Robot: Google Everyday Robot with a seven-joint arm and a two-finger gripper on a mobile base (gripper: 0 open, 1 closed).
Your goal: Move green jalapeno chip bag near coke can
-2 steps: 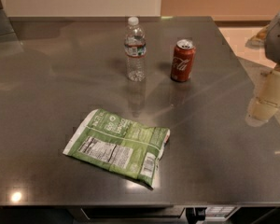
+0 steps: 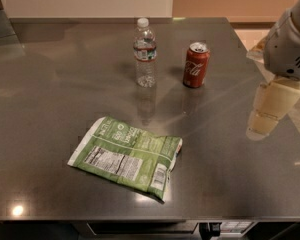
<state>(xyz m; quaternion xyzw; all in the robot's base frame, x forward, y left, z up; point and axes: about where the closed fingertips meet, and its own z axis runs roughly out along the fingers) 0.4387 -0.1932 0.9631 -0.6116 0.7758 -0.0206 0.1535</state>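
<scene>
The green jalapeno chip bag [image 2: 126, 157] lies flat on the steel table [image 2: 50, 84], near the front and left of centre, with its nutrition panel and barcode facing up. The coke can [image 2: 196, 65] stands upright at the back right of the table, well away from the bag. My gripper [image 2: 268, 115] hangs from the white arm housing [image 2: 290, 46] over the table's right edge. It is to the right of the can and the bag, touches neither, and holds nothing.
A clear plastic water bottle [image 2: 145, 52] stands upright just left of the can. The table's right edge runs under the arm. Bare tabletop lies between the bag and the can.
My arm and gripper have shifted a little to the left, further over the table's right edge. The bag, can and bottle have not moved.
</scene>
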